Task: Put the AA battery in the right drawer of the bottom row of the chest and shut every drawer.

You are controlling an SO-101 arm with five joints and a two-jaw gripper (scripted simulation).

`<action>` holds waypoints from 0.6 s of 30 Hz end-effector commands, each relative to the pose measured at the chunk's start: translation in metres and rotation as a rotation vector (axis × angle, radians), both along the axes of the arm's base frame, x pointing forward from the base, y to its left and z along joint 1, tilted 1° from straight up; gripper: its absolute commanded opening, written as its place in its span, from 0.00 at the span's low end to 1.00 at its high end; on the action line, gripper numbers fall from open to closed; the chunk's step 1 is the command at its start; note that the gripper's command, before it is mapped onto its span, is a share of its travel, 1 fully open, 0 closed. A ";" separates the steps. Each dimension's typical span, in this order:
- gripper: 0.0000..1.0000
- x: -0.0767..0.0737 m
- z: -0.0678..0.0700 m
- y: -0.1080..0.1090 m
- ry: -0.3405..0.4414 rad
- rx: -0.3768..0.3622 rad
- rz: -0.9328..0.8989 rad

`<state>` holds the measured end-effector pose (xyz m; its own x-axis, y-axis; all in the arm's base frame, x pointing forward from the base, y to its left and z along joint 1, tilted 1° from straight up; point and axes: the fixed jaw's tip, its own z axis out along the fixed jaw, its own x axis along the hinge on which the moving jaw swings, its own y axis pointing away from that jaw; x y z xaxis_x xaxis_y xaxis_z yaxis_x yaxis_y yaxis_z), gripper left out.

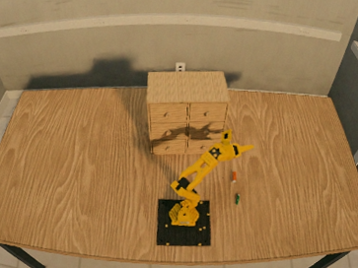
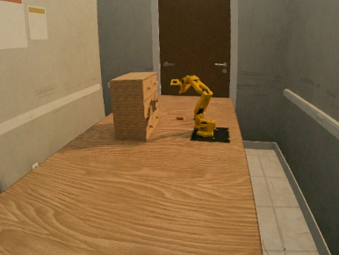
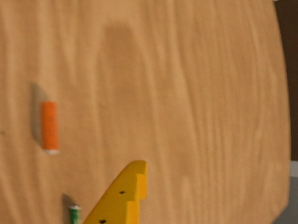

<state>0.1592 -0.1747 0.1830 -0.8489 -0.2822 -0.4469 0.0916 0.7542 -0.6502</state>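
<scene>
An orange cylinder [image 1: 234, 177] [image 2: 180, 118] [image 3: 49, 126] with a pale end lies on the table right of the arm. A small green object [image 1: 237, 199] [image 3: 74, 215] with a pale end lies nearer the front; the wrist view cuts it off. I cannot tell surely which is the AA battery. The wooden chest [image 1: 186, 86] [image 2: 128, 105] has three rows of two drawers, all looking shut. Its bottom right drawer [image 1: 195, 146] is partly behind the arm. My gripper [image 1: 240, 139] [image 2: 176, 87] is open and empty, high above the table, beyond the orange cylinder. Only one finger shows in the wrist view.
The arm stands on a black base plate [image 1: 166, 238] [image 2: 224, 137] in front of the chest. The wall is behind the chest. The table [image 1: 79, 183] [image 2: 154, 193] has its right edge in the wrist view. The arm's shadow falls across the chest's front.
</scene>
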 end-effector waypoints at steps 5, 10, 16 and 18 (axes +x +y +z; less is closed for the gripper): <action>0.50 0.012 -0.008 0.034 -0.047 0.124 0.039; 0.50 0.017 -0.016 0.061 -0.061 0.228 0.066; 0.50 0.019 -0.025 0.092 -0.060 0.348 0.090; 0.50 0.019 -0.025 0.092 -0.060 0.348 0.090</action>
<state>0.1790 -0.0913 0.1604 -0.8013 -0.1918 -0.5666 0.0463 0.9245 -0.3785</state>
